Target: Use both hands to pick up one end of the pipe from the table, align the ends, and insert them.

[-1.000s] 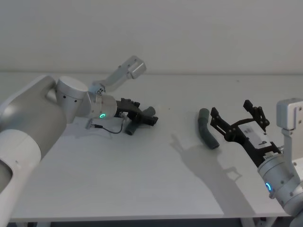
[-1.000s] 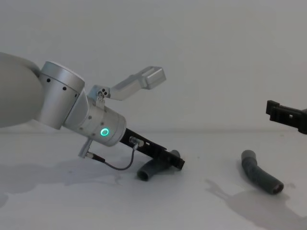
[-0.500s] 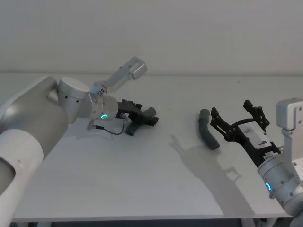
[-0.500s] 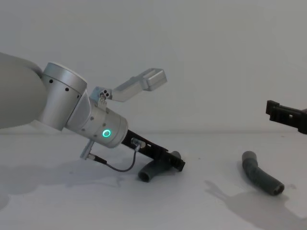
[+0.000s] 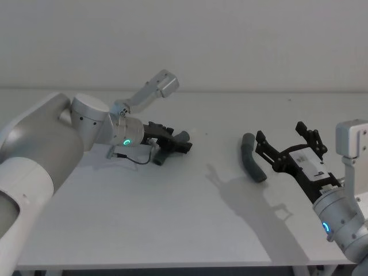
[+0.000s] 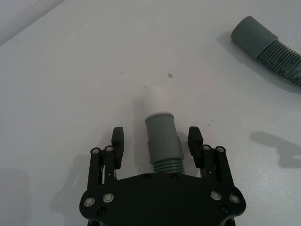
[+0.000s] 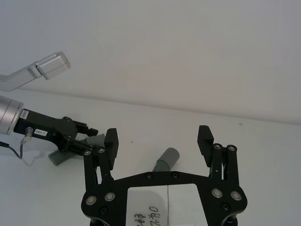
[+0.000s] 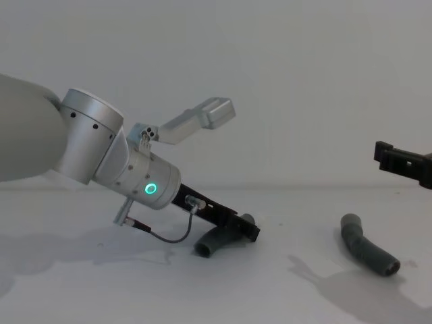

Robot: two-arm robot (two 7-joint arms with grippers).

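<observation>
Pipe pieces (image 8: 214,241) lie well apart on the white counter (image 5: 172,218), the tipped piece (image 6: 163,150) on the robot's left and the plain piece (image 5: 251,161) on its right. The left tool (image 6: 156,135) is low at the counter with one finger on each side of the tipped piece. The left wrist view shows a gap between each finger and the hose, so the jaws stand open around it without gripping. The whitish tip (image 6: 156,100) sticks out past the fingertips, and the piece rests on the counter. A green ring light (image 5: 125,142) glows on the left arm. The right tool (image 5: 282,137) hangs above the counter just beside the plain piece, apart from it, its jaws spread wide and holding nothing. The plain piece lies flat, bent at its ribbed middle.
</observation>
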